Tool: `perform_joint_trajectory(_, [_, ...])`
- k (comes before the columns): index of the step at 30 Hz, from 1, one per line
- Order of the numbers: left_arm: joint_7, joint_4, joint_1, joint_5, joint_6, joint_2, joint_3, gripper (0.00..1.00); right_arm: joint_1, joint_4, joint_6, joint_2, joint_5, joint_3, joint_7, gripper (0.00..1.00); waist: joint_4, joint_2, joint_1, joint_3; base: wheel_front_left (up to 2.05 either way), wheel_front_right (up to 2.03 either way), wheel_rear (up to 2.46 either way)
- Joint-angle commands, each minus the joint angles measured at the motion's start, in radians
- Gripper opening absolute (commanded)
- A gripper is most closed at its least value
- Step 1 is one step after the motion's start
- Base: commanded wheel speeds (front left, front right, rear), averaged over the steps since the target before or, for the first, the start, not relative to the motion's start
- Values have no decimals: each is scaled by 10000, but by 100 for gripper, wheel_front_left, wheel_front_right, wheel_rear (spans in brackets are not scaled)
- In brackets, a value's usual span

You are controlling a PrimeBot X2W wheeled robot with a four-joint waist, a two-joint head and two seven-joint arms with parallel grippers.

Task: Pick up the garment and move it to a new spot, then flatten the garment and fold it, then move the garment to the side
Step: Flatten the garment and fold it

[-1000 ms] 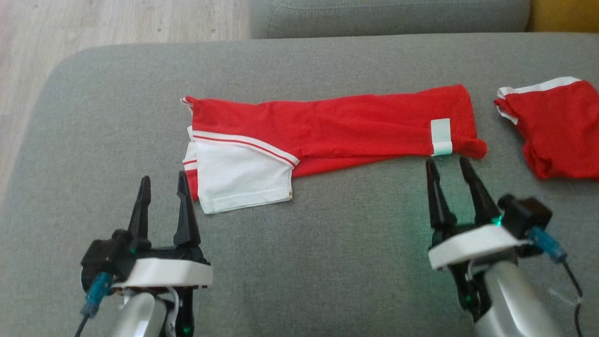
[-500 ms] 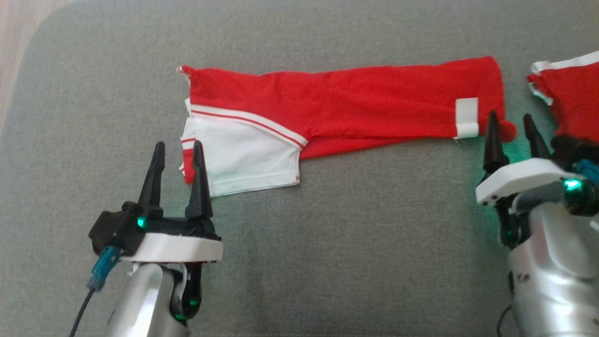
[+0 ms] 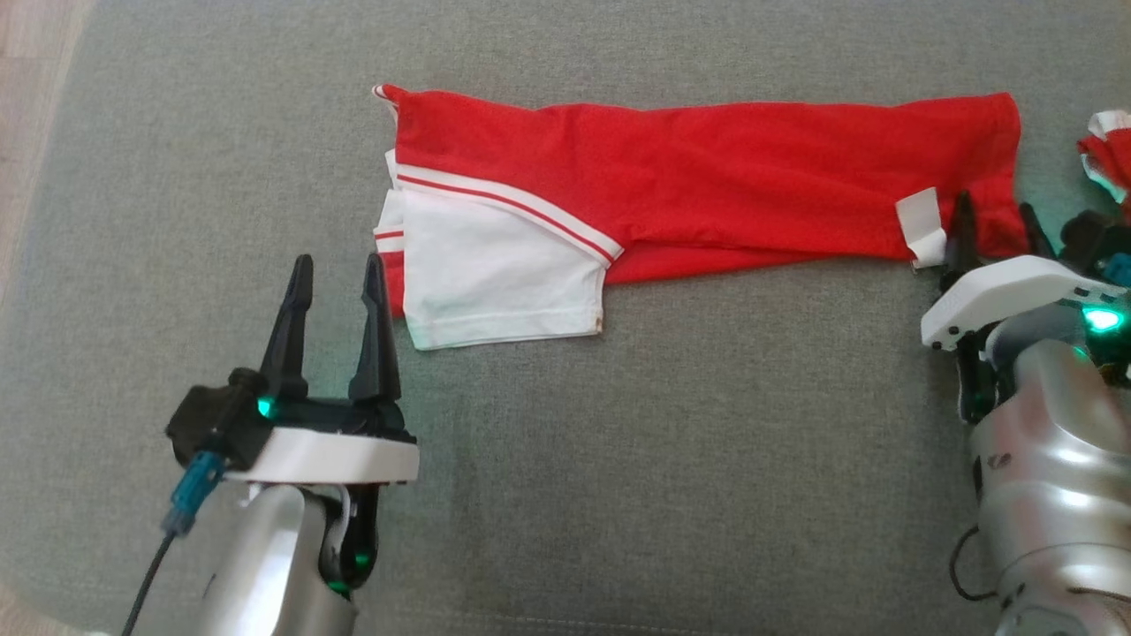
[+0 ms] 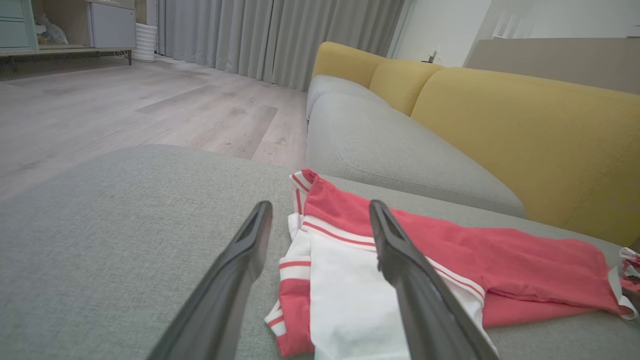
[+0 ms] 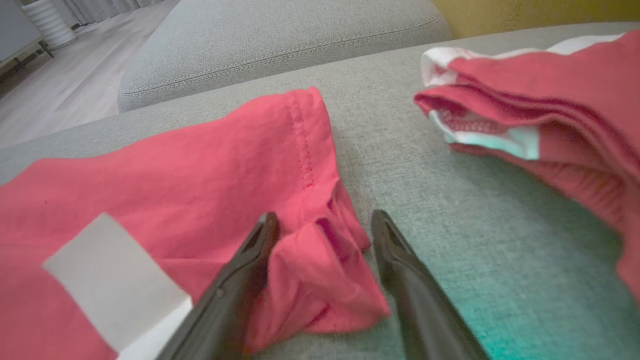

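Nearest the front edge of the grey sofa cushion (image 3: 618, 459), the left claw (image 3: 338, 260) is seen wide open and empty. Its fingertips are just beside the left end of the garment (image 3: 707, 168), where the white sleeve (image 3: 495, 283) is folded over the red cloth. From the left wrist view, that stacked edge is seen slightly ahead of the claw (image 4: 321, 204) rather than between its fingers. If it were closed here, only the sleeve or nothing at all might be caught.

Further along, toward the cushion's right edge, the right claw (image 3: 996, 203) is also fully spread with nothing gripped. A bunched hem corner of the garment is straddled by it (image 5: 325, 215), just beside a white patch (image 3: 919, 225). Only that loose bunch might be pinched, so the layers beneath could be left behind and the long fold pulled apart on lifting. The soft cushion cover could also be nipped if the fingertips are pressed too deep.

The garment itself is laid as a long folded strip across the cushion's far half. Unequal grips at its two ends would likely cause sagging or twisting.

Farthest right, a second red garment (image 5: 550, 100) lies near the right claw, apart from it; it could be snagged or dragged by a wide sweep.
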Motion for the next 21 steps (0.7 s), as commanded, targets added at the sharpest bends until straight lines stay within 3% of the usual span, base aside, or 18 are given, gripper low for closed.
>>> perform_joint_trajectory(1, [-49,-265,-382,87,-46,35,365,100,3,131,65,121,-216,190,-52,0,2,0,0,10,0,0,0])
perform_joint_trajectory(6, [-49,-252,-361,167,-79,17,516,100,-267,178,65,121,-725,-71,-579,0,-170,0,0,-157,0,0,0])
perform_joint_trajectory(12, [-49,-235,-175,225,-133,7,656,100,-62,-1075,65,-97,-1476,-642,-717,0,-636,0,0,-766,0,0,0])
perform_joint_trajectory(21, [-49,-186,200,128,-98,5,507,100,536,-2770,65,-429,-689,27,-81,0,-838,0,0,-1482,0,0,0])
